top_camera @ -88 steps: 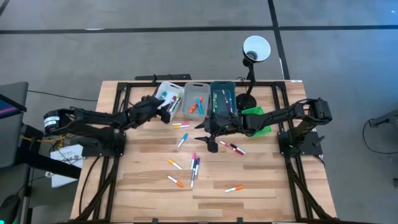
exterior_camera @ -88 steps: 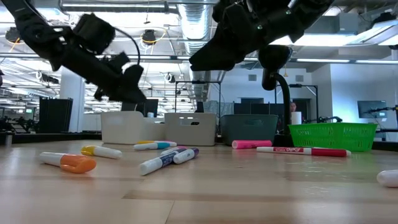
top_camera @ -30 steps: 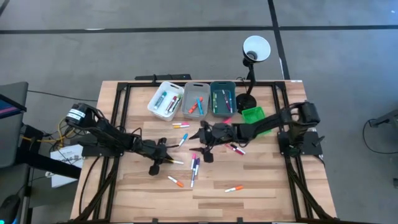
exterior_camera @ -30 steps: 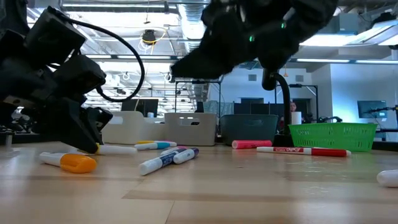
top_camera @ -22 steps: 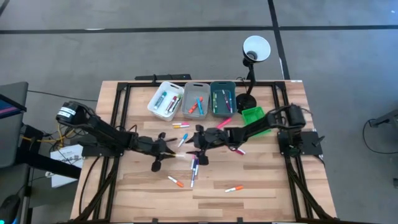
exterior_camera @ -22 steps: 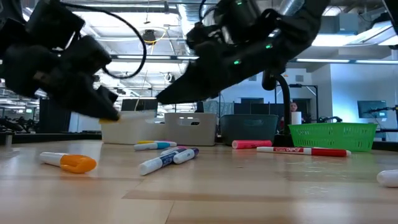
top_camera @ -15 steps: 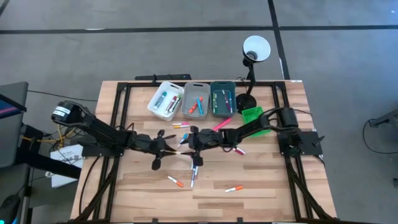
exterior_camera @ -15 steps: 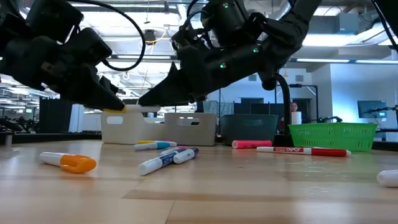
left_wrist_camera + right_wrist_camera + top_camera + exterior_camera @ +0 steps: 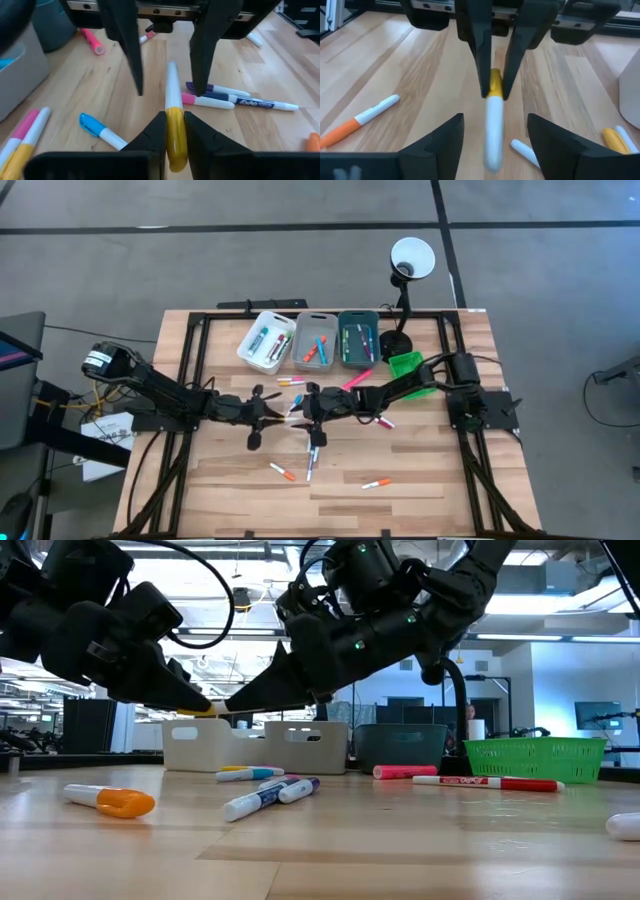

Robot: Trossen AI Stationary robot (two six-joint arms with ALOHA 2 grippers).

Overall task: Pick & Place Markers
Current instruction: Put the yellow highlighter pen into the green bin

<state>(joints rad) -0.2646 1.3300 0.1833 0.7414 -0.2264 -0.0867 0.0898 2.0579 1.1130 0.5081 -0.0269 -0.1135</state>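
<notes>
My left gripper (image 9: 174, 131) pinching a yellow-capped marker (image 9: 174, 117) above the table, my right gripper (image 9: 493, 131) spread wide around its white end.

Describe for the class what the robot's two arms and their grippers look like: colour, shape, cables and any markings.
Both arms are matte black, built of slim jointed segments. The left arm has a white-labelled round joint near its base and a black cable looping above it. Small green lights glow on the right arm. The left gripper and right gripper each have two flat, tapering black fingers.
</notes>
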